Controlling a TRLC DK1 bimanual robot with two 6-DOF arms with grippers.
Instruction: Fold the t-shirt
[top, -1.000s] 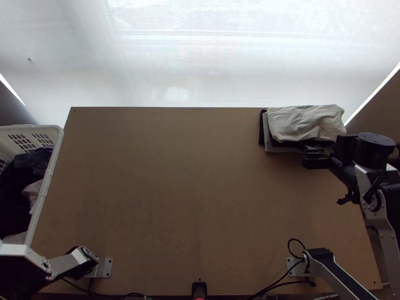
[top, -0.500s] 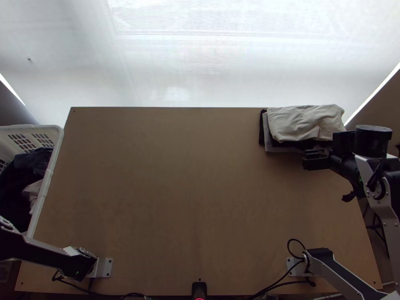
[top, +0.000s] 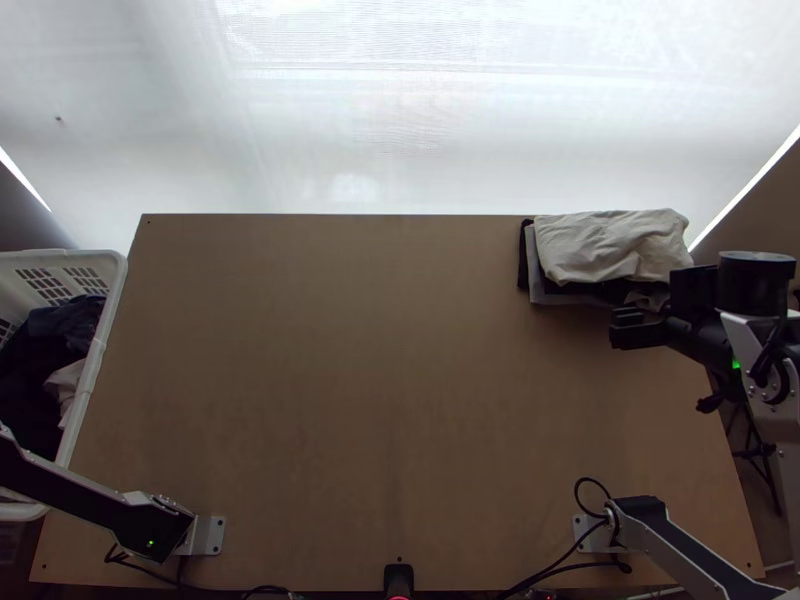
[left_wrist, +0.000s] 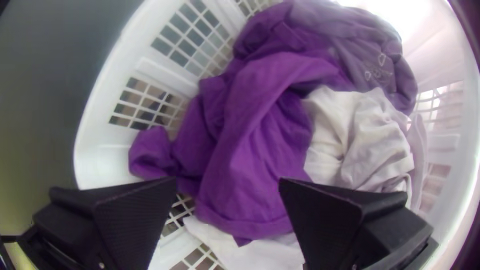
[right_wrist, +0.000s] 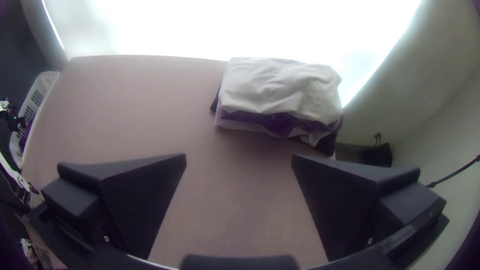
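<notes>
the step in hand, as i judge it, is to take one garment out of the white basket (left_wrist: 90, 145), and the folding itself is not yet begun. inside the basket lies a purple cloth (left_wrist: 260, 135), bunched, with soft ridges; it is probably the t-shirt, but its neck and sleeves i cannot tell. the left gripper (left_wrist: 229, 181) is over the basket, its two fingers wide apart with nothing between them clamped; whether they touch the cloth i cannot tell. to do this well, it should go down on one raised ridge of the purple, take a good thickness, and close firmly before any lifting. the pale cloth (left_wrist: 360, 140) lies in the basket close against the purple, and the greyish cloth (left_wrist: 350, 35) also, so a too deep bite could bring out two pieces together. a slow, straight lift seems best, high enough that the hanging part does not catch on the basket's rim. the right gripper (right_wrist: 240, 159), well apart from the basket, has its fingers apart and empty; it could help later to spread the garment on the table (top: 380, 380), beside the basket. the folded pile (right_wrist: 280, 87), across from the basket, should be left undisturbed.
</notes>
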